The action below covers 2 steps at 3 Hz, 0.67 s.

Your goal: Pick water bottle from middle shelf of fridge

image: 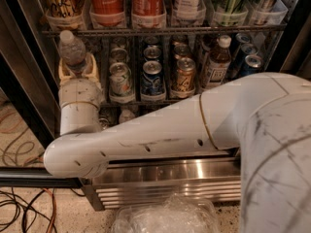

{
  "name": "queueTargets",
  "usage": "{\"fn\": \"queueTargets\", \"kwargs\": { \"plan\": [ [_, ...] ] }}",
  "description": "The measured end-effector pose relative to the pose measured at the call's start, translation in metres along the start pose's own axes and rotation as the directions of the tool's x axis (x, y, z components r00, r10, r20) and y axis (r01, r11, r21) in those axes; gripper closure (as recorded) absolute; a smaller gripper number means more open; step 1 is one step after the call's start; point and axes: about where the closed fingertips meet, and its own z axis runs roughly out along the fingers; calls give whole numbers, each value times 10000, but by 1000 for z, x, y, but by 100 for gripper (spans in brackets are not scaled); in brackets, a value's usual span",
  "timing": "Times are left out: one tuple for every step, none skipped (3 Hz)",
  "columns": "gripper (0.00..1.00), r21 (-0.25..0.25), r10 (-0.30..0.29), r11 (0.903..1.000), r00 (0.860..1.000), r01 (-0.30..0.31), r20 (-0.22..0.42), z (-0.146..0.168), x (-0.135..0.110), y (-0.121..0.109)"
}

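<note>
The gripper (77, 68) sits at the water bottle (72, 46), left end of the middle shelf (138, 102). Cans (152, 76) line the rest.

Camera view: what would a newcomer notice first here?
The big white arm sweeping across the foreground, right to left. Its gripper points up at the water bottle, at the left end of the middle shelf of the fridge. Red Coca-Cola cans stand on the rack above.
</note>
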Motion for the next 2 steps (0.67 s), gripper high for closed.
{"fn": "queueTargets", "kwargs": {
  "plan": [
    [100, -187, 80, 9998, 10000, -80, -10, -13, -20, 4],
    [100, -611, 328, 9975, 9979, -362, -552, -37, -33, 6]
  ]
}}
